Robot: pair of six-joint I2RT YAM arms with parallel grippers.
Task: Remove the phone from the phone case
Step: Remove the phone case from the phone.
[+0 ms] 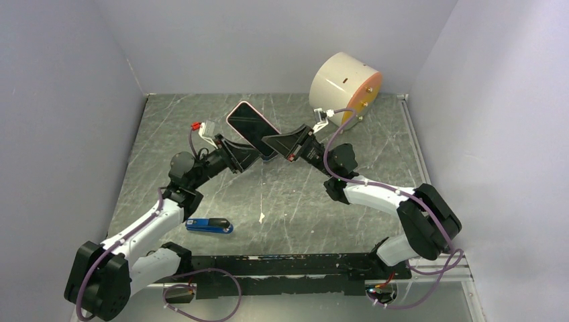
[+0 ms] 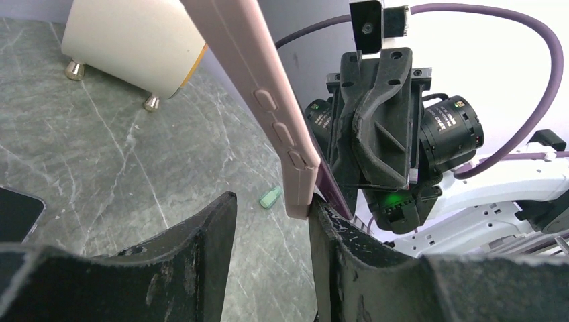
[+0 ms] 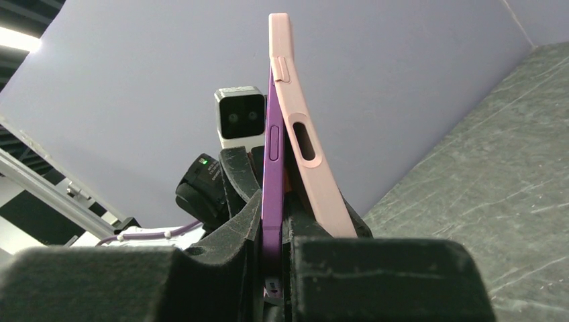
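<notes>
The phone [image 1: 253,125], dark screen up in a pink case, is held in the air between my two grippers. In the right wrist view my right gripper [image 3: 274,221] is shut on the purple phone's edge [image 3: 273,168], and the pink case [image 3: 305,154] is peeled away from it at the near end, still joined at the top. In the left wrist view my left gripper [image 2: 272,204] is open. Its right fingertip [image 2: 322,218] touches the lower corner of the pink case [image 2: 268,100], with the purple phone edge [image 2: 333,191] just behind. In the top view the left gripper [image 1: 247,153] and the right gripper [image 1: 280,143] are on either side of the phone's lower end.
A white drum with an orange face [image 1: 345,82] stands on small feet at the back right. A blue flat object [image 1: 209,225] lies near the left arm. A small green piece [image 2: 270,197] lies on the marbled table [image 1: 376,154]. A dark flat object [image 2: 17,211] shows at the left wrist view's edge.
</notes>
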